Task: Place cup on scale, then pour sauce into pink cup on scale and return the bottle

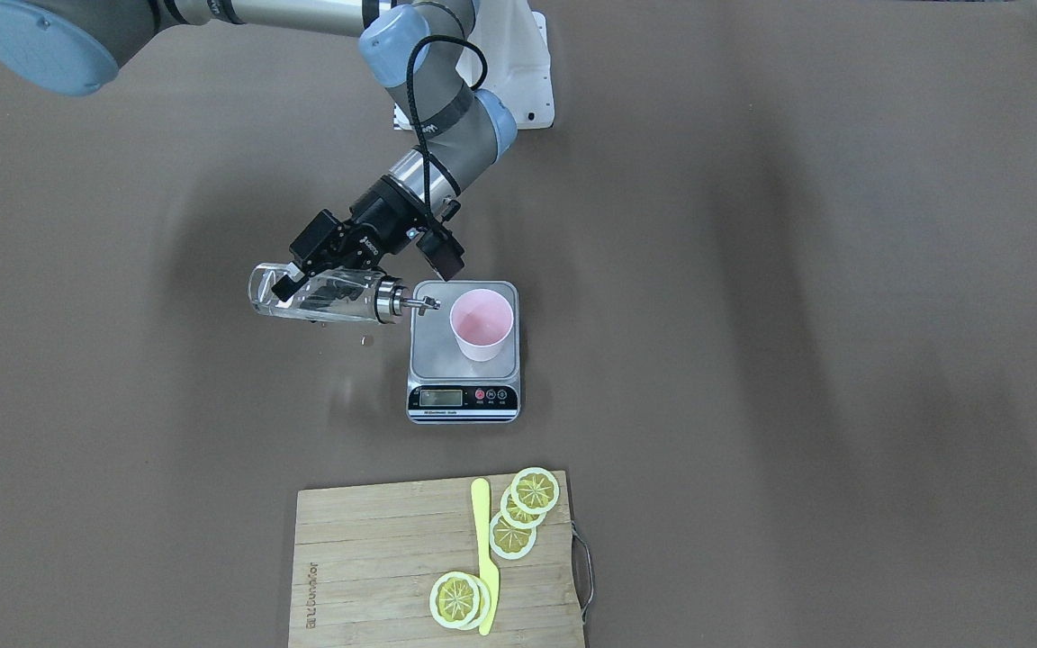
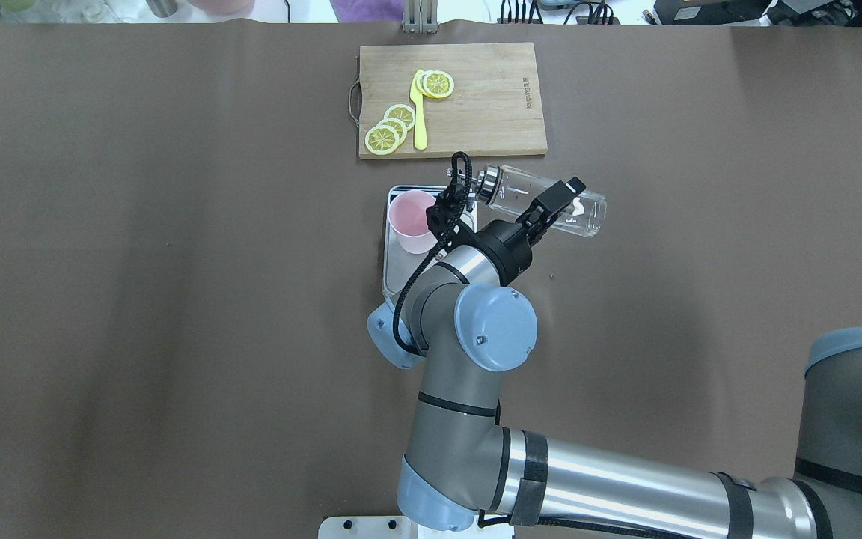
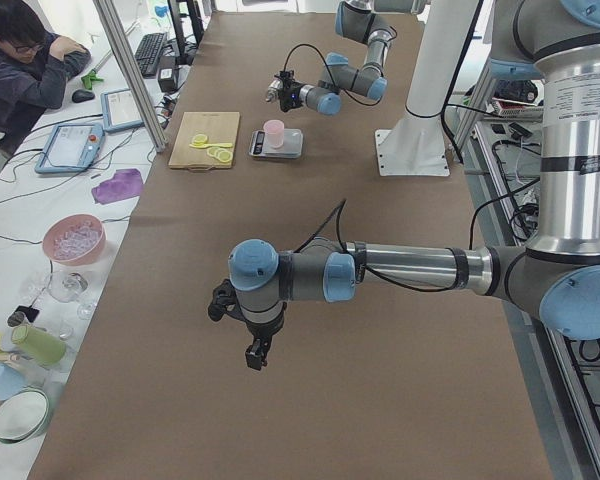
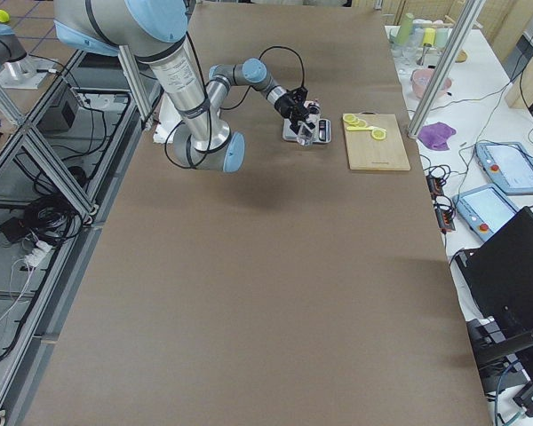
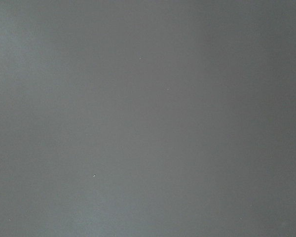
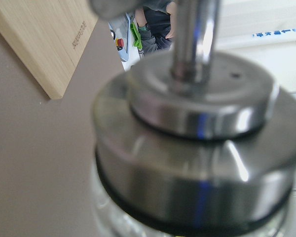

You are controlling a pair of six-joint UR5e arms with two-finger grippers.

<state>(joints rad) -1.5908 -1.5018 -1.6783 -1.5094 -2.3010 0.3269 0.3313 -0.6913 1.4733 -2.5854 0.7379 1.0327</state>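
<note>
The pink cup (image 1: 481,326) stands upright on the steel platform of the scale (image 1: 446,360). My right gripper (image 1: 302,286) is shut on the clear glass bottle (image 1: 358,302) and holds it almost level, above the table. Its silver spout (image 1: 424,304) points at the cup and ends just short of the rim. No stream of sauce shows. In the overhead view the bottle (image 2: 509,191) lies right of the cup (image 2: 414,221). The right wrist view is filled by the bottle's cap (image 6: 197,148). My left gripper (image 3: 252,350) hangs over bare table far away; it is empty, but I cannot tell whether it is open or shut.
A wooden cutting board (image 1: 374,558) with lemon slices (image 1: 535,490) and a yellow knife (image 1: 485,558) lies beyond the scale, on the operators' side. The scale's display strip (image 1: 463,397) faces that board. An operator sits past the table's far edge in the exterior left view.
</note>
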